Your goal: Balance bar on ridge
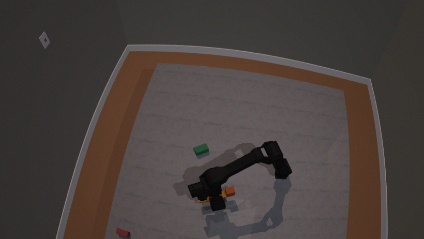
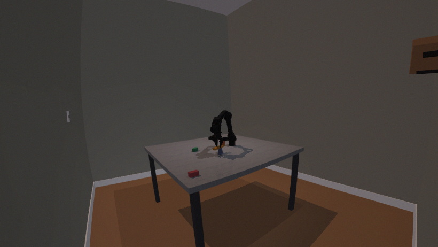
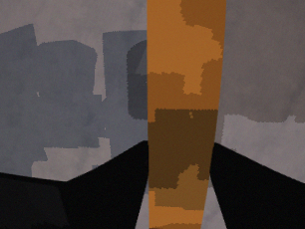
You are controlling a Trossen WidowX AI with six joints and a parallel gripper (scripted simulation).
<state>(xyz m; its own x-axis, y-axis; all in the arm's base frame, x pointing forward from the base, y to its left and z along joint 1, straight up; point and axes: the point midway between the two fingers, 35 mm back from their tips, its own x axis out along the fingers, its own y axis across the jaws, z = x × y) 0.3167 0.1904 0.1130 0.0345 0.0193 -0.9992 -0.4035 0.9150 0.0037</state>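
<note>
The yellow-orange bar (image 1: 203,200) (image 2: 215,148) (image 3: 184,40) runs between the fingers of my gripper (image 2: 218,146) (image 3: 177,149), which is shut on it. An orange block (image 1: 230,191) (image 2: 223,143) sits at one end of the bar, on the arm base's side. The blue ridge (image 2: 220,151) stands on the table close by the bar and fingers. It is mostly hidden under the arm in the top view and does not show in the wrist view. The bar's shadow lies apart from it, so it is held above the table. Whether it touches the ridge, I cannot tell.
A green block (image 1: 201,149) (image 2: 194,149) lies on the table (image 1: 252,103) (image 2: 171,156), beyond the arm's shadow. A red block (image 1: 122,232) (image 2: 193,174) lies near a table corner. The black arm covers much of the bar from above.
</note>
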